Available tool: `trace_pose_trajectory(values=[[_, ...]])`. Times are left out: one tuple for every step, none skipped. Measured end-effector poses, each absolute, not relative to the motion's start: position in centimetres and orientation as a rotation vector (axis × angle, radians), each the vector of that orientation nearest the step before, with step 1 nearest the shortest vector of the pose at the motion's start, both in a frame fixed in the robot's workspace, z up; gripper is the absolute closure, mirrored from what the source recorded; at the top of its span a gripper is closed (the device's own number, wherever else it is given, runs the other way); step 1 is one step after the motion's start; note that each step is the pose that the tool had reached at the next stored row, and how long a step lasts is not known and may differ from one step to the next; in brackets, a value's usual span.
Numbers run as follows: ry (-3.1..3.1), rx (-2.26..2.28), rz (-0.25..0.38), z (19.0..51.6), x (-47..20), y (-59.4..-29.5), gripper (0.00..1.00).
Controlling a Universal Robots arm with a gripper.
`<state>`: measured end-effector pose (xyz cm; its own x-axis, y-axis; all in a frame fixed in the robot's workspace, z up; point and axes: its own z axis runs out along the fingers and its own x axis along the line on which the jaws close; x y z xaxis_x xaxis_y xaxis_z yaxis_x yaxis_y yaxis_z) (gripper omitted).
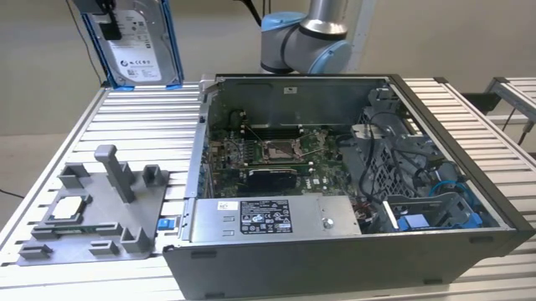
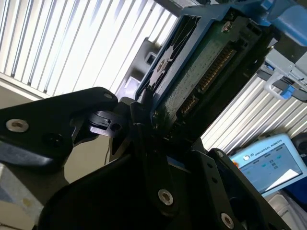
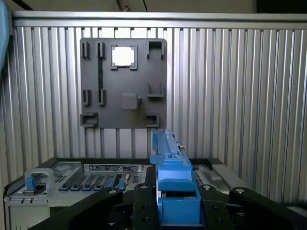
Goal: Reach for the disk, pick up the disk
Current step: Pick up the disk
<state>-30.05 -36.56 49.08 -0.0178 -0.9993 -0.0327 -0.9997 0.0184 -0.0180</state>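
The disk [image 1: 138,47], silver with a white label and blue rails, hangs upright high over the table's far corner at the exterior view's left. My gripper [image 1: 104,17] is shut on its upper part. In the second wrist view the disk's green circuit-board side [image 2: 201,72] is clamped between the black fingers [image 2: 139,120]. In the first wrist view one blue rail [image 3: 169,177] stands edge-on between the gripper's black links [image 3: 144,206], well above the table.
An open computer case [image 1: 335,157] takes up the middle of the slatted table [image 1: 142,125], with a grey box carrying a sticker [image 1: 263,216] at its front. A grey fixture plate [image 1: 92,213] holding a small square chip [image 1: 67,207] lies at the exterior view's left. A tablet-like screen [image 2: 268,165] lies off the table.
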Motion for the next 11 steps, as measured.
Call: trace_pose_trajectory(values=[[2.216, -2.176, 0.016, 49.1, -29.9, -36.6, 1.0], [2.216, -2.176, 0.016, 49.1, -29.5, -36.6, 1.0], [2.216, -2.176, 0.016, 49.1, -29.3, -36.6, 1.0], [2.216, -2.176, 0.016, 49.1, -29.1, -36.6, 1.0], [2.216, -2.176, 0.016, 49.1, -28.9, -36.6, 1.0], [2.216, -2.176, 0.016, 49.1, -28.8, -36.6, 1.0], [2.216, -2.176, 0.016, 49.1, -28.4, -36.6, 1.0], [2.216, -2.176, 0.016, 49.1, -28.2, -36.6, 1.0], [2.216, -2.176, 0.016, 49.1, -28.0, -36.6, 1.0], [2.216, -2.176, 0.016, 49.1, -27.9, -36.6, 1.0], [2.216, -2.176, 0.016, 49.1, -27.7, -36.6, 1.0]])
